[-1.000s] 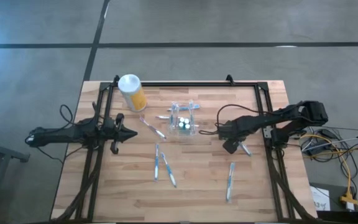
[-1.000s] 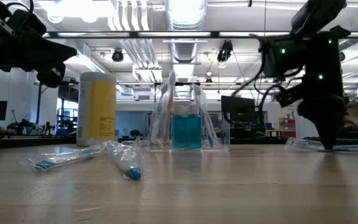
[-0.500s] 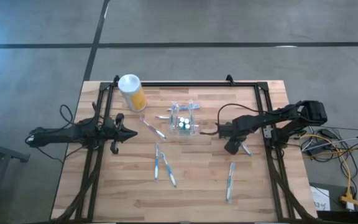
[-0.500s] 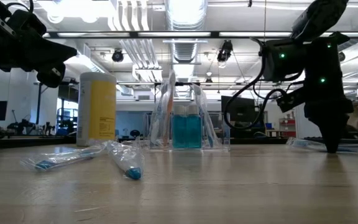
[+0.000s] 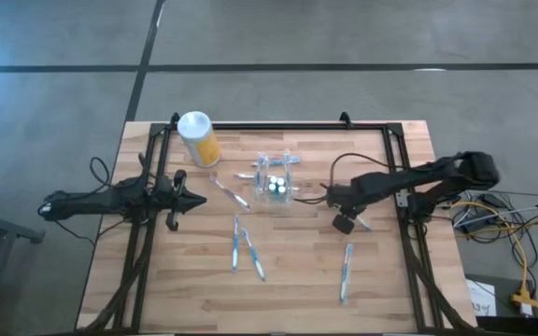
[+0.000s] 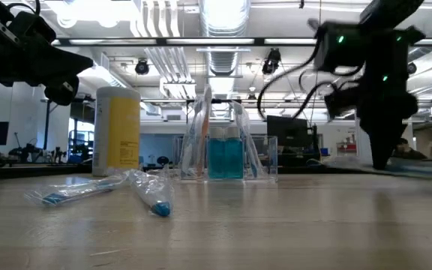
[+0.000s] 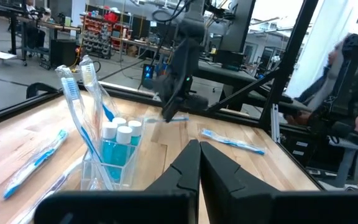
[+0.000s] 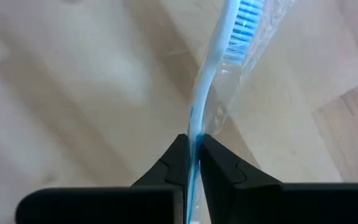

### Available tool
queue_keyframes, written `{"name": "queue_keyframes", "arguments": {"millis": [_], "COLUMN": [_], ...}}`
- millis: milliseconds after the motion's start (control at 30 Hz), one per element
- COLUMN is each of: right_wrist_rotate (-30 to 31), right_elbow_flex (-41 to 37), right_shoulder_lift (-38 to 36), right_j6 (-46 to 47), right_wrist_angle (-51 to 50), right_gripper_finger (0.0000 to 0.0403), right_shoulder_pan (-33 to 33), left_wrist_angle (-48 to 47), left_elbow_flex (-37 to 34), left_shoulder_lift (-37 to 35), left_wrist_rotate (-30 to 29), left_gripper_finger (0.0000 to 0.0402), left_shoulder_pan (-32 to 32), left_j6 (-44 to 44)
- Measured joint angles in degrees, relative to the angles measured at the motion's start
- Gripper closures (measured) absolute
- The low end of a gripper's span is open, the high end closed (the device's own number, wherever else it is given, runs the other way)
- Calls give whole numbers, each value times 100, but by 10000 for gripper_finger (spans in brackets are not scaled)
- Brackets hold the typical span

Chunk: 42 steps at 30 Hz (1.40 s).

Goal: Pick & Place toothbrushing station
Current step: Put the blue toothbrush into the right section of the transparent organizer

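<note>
— Two fingers of the right gripper [image 8: 191, 158] pinch a wrapped toothbrush [image 8: 219, 87] by its handle, probably to carry it.

— Where from the toothbrushing station [image 5: 276, 180]?

— Just right of it. The left gripper [image 5: 187, 198] waits well left, fingers closed on nothing.

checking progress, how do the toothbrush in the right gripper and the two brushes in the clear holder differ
The wrapped toothbrush is pinched in the right gripper, still in its clear wrapper; the holder's brushes are wrapped too. The gripped one hangs above the table, roughly level in the left wrist view; the others stand upright in the toothbrushing station. Both kinds are blue and white. The left gripper waits, shut, at the table's left.
</note>
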<state>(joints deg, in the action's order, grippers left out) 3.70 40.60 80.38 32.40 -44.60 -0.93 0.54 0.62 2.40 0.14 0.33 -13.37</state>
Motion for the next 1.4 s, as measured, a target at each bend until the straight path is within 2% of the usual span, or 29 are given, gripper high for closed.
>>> {"name": "queue_keyframes", "arguments": {"millis": [167,400,567,800,1000,1400], "right_wrist_rotate": [404,1014,796,776,785,835], "right_elbow_flex": [-64,-287,-1016,-2368,-3156,-3985], "right_shoulder_lift": [-864,-2186,-3301,-4835,-5626,-6089], "right_j6": [-377,-1546,-2420,-2838,-2864,-2803], "right_wrist_angle": [938,2409,4398,5900,6110,6544], "right_gripper_finger": [384,385,385,385,385,385], "right_shoulder_pan": [410,1113,1396,1427,1425,1425], "left_wrist_angle": [0,14,20,28,44,52], "left_elbow_flex": [-2,-4,-4,-7,-7,-18], "left_shoulder_lift": [-1,10,10,10,10,10], "left_wrist_rotate": [-2,-19,-22,-22,-153,-199], "left_gripper_finger": [388,390,391,389,388,389], "left_shoulder_pan": [1,1,1,0,1,0], "left_j6": [-2,-12,-59,-109,-141,-202]}}
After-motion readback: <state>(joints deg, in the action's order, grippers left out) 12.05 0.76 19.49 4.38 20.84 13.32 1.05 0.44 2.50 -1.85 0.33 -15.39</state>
